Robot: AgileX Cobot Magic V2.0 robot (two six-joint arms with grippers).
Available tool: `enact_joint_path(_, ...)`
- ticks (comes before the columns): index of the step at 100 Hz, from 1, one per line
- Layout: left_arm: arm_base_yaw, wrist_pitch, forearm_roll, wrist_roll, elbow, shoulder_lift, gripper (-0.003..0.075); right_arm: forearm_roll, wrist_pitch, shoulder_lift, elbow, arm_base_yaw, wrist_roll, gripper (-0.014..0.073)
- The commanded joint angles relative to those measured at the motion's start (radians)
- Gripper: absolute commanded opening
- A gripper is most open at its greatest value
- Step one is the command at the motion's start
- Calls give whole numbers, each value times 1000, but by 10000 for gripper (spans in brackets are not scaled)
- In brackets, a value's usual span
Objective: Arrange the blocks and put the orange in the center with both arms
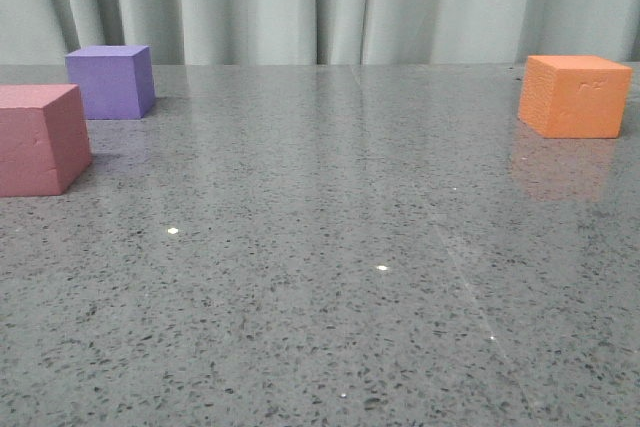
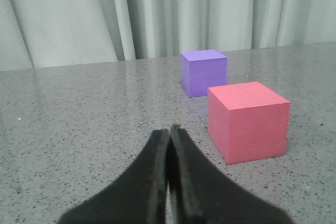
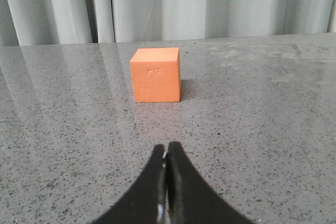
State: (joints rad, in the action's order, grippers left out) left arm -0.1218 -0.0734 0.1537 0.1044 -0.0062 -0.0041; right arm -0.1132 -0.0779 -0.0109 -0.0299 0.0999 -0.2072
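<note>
- Resting clenched and empty, left gripper (image 2: 169,129): pink block (image 2: 248,121) near, purple block (image 2: 203,72) beyond.
- Right gripper (image 3: 166,148), clenched, empty: orange block (image 3: 156,74) straight ahead, ungrasped.

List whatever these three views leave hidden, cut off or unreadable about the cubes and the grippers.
- Pinkish-red foam cube: the front view's left edge crops it.
- Orange foam cube: dents too small to read; back faces hidden in every view.
- Purple foam cube: its lower corner sits behind the pinkish-red cube in the left wrist view.
- Left gripper and right gripper: absent from the front view; only shut black fingers show.
</note>
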Motion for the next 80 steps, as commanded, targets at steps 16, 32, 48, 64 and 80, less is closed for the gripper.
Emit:
enact_joint_path(16, 5, 88, -5, 9, 56, -32, -19, -13, 89, -22, 16, -7, 7, -67)
enact_joint_path(32, 5, 88, -5, 9, 56, -32, -19, -13, 89, -22, 16, -7, 7, -67)
enact_joint_path(48, 5, 88, -5, 9, 56, -32, -19, -13, 89, -22, 16, -7, 7, -67)
enact_joint_path(64, 5, 88, -5, 9, 56, -32, -19, -13, 94, -22, 16, -7, 7, -67)
enact_joint_path(80, 5, 88, -5, 9, 56, -32, -19, -13, 181, -22, 17, -7, 7, -67)
